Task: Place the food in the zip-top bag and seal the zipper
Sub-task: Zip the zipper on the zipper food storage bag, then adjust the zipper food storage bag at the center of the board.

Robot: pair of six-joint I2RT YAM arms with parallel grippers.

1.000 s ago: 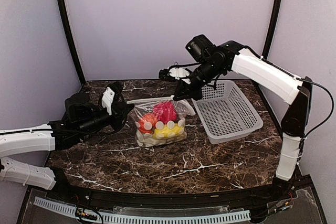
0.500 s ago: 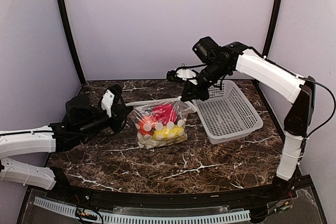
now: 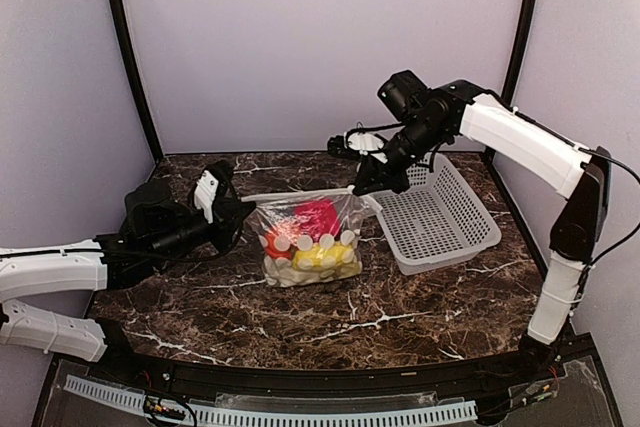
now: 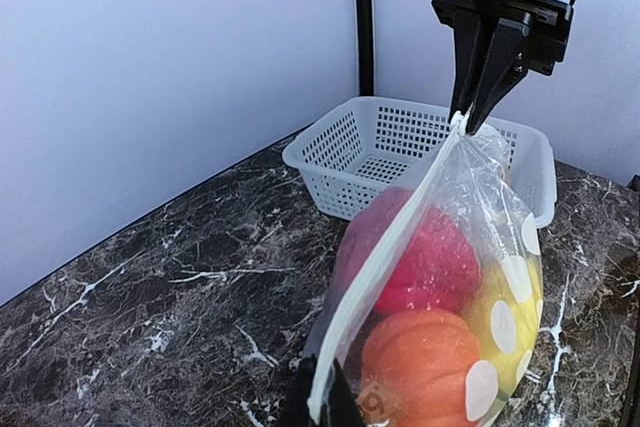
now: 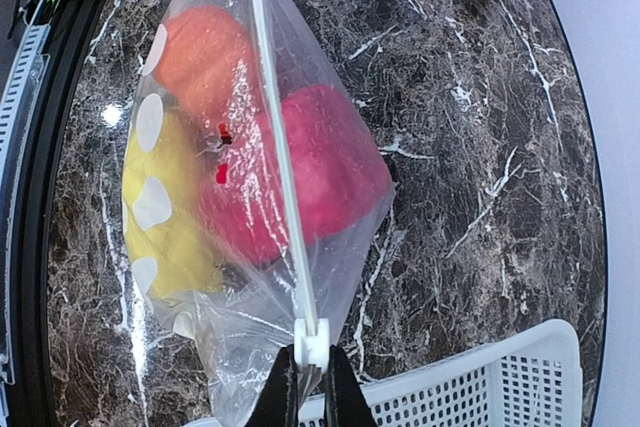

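The zip-top bag (image 3: 310, 239), clear with white dots, hangs stretched between both grippers just above the table. Inside it lie the food pieces: a red pepper (image 5: 315, 172), an orange-red round one (image 4: 425, 367), a yellow piece (image 5: 170, 222) and a white lumpy one (image 3: 300, 269). The zipper (image 4: 395, 232) runs taut as a whitish strip along the top edge. My left gripper (image 4: 322, 405) is shut on the strip's left end. My right gripper (image 5: 310, 375) is shut on the white slider (image 5: 311, 339) at the right end, by the basket.
A white mesh basket (image 3: 435, 215) stands right of the bag, its rim (image 5: 480, 372) just under my right gripper. The dark marble table (image 3: 380, 317) is backed by plain walls with black posts (image 3: 128, 57) in the corners.
My right gripper has slid to the right along the zipper towards the basket, pulling the bag's top edge longer and tauter. The left arm has held still.
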